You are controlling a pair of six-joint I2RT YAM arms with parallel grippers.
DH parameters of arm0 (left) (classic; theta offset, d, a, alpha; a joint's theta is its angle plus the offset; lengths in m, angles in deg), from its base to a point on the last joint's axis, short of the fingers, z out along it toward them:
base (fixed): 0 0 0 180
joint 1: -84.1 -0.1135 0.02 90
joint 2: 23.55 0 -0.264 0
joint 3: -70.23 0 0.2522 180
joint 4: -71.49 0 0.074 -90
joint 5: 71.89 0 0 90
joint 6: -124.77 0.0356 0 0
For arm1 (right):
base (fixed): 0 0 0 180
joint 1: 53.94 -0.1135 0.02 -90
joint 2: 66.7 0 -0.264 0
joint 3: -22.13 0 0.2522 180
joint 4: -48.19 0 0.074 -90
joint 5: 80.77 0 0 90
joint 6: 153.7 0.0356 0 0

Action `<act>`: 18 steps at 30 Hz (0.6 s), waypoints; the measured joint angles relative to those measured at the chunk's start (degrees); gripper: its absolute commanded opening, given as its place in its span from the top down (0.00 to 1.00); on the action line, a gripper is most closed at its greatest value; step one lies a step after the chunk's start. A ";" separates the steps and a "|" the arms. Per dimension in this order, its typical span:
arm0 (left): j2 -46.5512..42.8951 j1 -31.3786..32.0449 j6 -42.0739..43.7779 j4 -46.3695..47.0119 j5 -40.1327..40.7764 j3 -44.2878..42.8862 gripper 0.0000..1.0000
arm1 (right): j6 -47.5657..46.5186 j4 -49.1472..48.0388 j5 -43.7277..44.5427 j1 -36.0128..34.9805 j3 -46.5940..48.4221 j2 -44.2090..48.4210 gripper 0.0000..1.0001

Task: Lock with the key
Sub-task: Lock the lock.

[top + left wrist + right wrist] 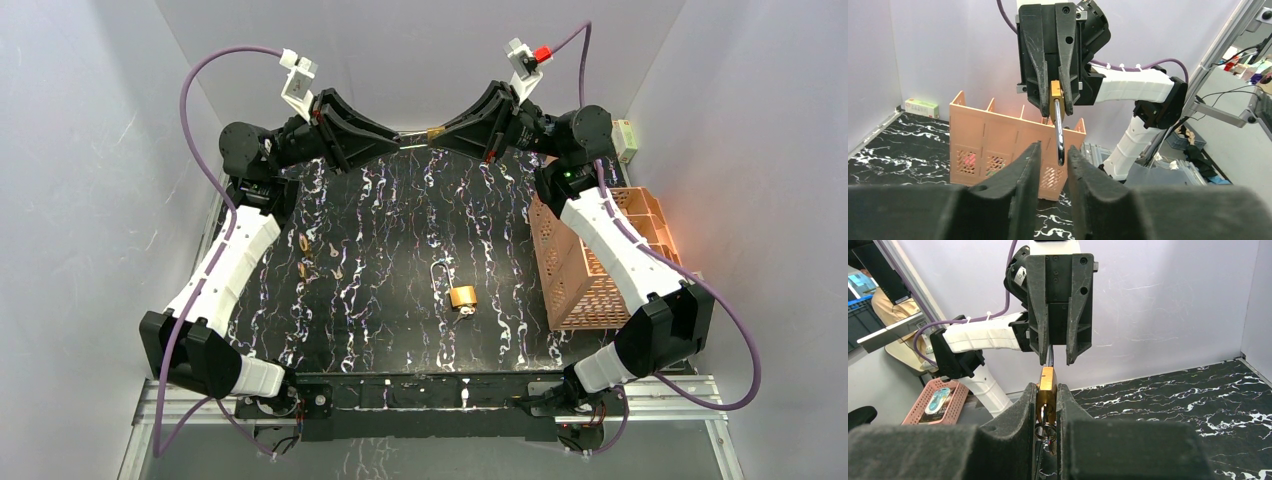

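Note:
My right gripper (447,130) is raised at the back of the table and shut on a brass padlock (1048,382), body upright between its fingers. A key ring (1045,431) hangs under the body; I cannot tell whether a key sits in the keyhole. The padlock's silver shackle (1059,132) sticks out toward my left gripper (1054,150). The left jaws stand apart around the shackle's end without pinching it. In the top view the two grippers meet tip to tip, with the left gripper (393,138) facing the right one.
A second brass padlock (463,296) with its shackle up lies on the black marbled table (380,300). Several small keys (305,242) lie at the left. A tan perforated basket (590,260) stands at the right, and a small box (625,140) at the back right corner.

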State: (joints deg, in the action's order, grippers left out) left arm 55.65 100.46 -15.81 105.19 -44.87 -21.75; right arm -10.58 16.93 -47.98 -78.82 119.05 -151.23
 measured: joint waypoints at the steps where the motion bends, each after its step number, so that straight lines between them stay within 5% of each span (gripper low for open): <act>1: 0.00 0.13 0.04 0.02 0.00 0.00 0.90 | -0.04 0.00 0.00 0.00 0.00 0.00 1.00; 2: 0.00 0.28 0.11 0.02 0.00 0.00 1.00 | -0.13 0.02 -0.02 0.00 0.00 0.00 1.00; 18: 0.04 1.07 1.51 0.46 1.57 0.94 1.00 | -1.51 0.70 0.76 -0.55 0.42 -0.42 1.00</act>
State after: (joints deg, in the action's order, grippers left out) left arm 55.69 101.53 -14.31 105.65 -43.30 -20.81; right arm -12.08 17.63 -47.21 -79.37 119.46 -151.64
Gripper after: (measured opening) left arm 0.024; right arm 0.187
